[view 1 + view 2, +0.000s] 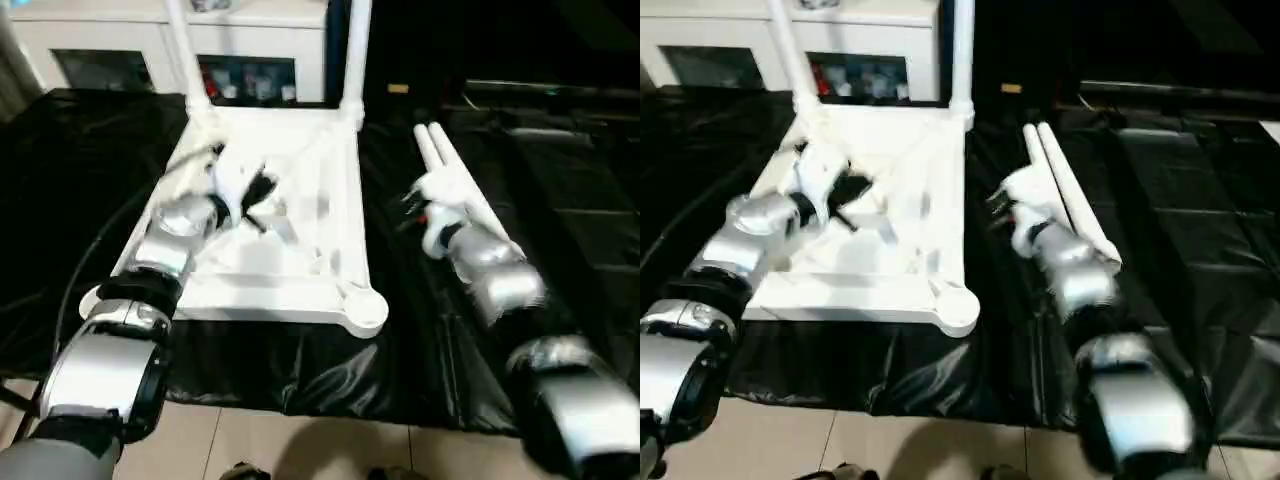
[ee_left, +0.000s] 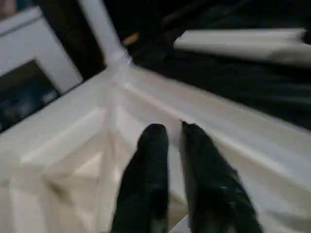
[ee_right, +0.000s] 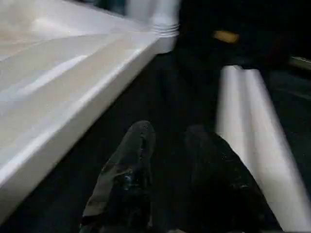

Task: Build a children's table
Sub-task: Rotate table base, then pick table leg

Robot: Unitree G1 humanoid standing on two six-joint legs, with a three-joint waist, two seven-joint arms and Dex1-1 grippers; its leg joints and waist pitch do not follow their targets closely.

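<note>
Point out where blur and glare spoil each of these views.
Left eye view: motion blur smears the left gripper and the right gripper, while the tabletop glares white. Left wrist view: the black fingers are soft, and the tabletop's ribs wash out. Right wrist view: the two loose legs are streaked and the black cloth is nearly featureless.

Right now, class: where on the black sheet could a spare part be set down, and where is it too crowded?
Free: the black sheet left of the tabletop, and the stretch right of the two loose legs. Crowded: the strip between tabletop and loose legs, where the right gripper hangs, and the tabletop's ribbed underside below the left gripper. Two legs stand at the far corners.
</note>
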